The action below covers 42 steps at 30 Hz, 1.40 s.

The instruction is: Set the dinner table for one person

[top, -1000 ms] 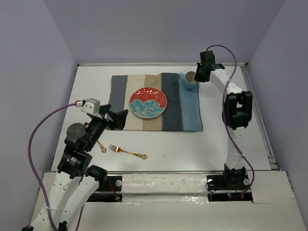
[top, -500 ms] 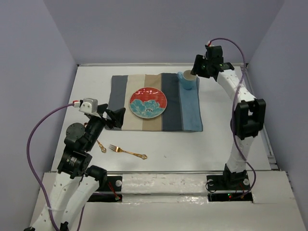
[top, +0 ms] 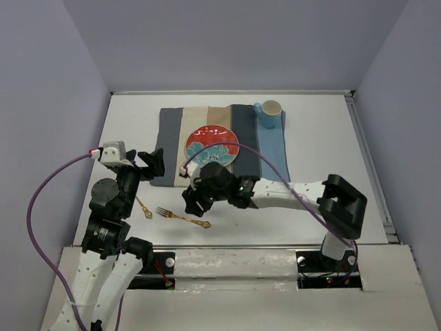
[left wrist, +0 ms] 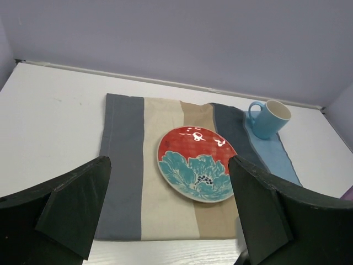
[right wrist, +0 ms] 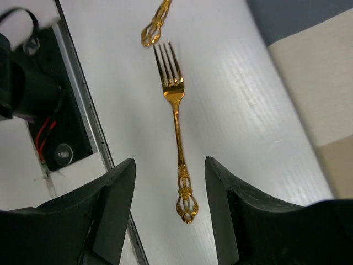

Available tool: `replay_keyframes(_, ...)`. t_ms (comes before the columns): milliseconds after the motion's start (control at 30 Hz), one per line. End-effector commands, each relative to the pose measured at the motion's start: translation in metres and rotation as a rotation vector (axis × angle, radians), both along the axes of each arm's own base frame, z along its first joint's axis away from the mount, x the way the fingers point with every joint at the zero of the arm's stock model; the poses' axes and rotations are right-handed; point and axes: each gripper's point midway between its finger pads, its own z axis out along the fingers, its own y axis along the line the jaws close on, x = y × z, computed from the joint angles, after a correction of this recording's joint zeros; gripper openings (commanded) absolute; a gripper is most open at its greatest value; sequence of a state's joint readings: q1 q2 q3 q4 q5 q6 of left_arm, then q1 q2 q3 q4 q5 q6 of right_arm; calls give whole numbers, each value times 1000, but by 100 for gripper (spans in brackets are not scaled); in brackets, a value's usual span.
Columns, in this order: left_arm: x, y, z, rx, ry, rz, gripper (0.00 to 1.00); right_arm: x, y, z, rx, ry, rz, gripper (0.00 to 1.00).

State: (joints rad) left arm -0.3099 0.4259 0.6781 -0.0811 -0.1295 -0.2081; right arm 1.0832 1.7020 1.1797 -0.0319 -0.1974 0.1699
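On the white dinner table point(top: 324, 158) lies a striped cloth mat point(top: 244, 162) with a red and teal flowered plate point(top: 209, 140) and a blue mug point(top: 270, 114) at its back right. A gold fork point(top: 180, 216) lies on the table in front of the mat. My right gripper point(top: 193, 201) hovers open just above it. In the right wrist view the fork point(right wrist: 175, 118) runs between the open right gripper point(right wrist: 170, 179), untouched. My left gripper point(top: 152, 165) stands wide open at the mat's left edge, holding nothing. The left wrist view shows the plate point(left wrist: 197, 170) and the mug point(left wrist: 269, 118).
A second gold utensil point(top: 144, 207) lies left of the fork, partly under the left arm; its handle end point(right wrist: 155, 26) shows in the right wrist view. The metal rail and arm bases point(top: 227, 262) run along the near edge. Walls close in the back and sides.
My right gripper moved away from the mug at the back right, opened, and swung down to the front centre over the fork. The left gripper shifted slightly left.
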Motion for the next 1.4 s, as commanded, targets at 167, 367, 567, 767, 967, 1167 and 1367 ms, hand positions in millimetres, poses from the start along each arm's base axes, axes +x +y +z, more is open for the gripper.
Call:
replay_keyframes(167, 1, 17, 11, -32, -35, 81, 99, -9, 55, -55, -194, -196, 54, 58)
replay_keyframes(367, 0, 14, 13, -33, -42, 63, 99, -4, 57, -88, -292, -221, 62, 54)
replay_keyframes(567, -3, 13, 17, -37, -57, 55, 99, -15, 52, -104, -342, -220, 54, 48)
replay_keyframes(767, -3, 12, 18, -38, -57, 52, 99, -22, 41, -124, -396, -208, 13, 38)
replay_keyframes(967, -1, 14, 17, -38, -54, 62, 99, -20, 33, -133, -419, -205, -14, 16)
replay_keyframes(1167, -1, 13, 17, -37, -52, 56, 99, -22, 42, -122, -354, -183, -35, 0)
replay_keyframes(1367, -2, 16, 18, -42, -53, 74, 99, -11, 44, -71, -231, -220, -133, 0)
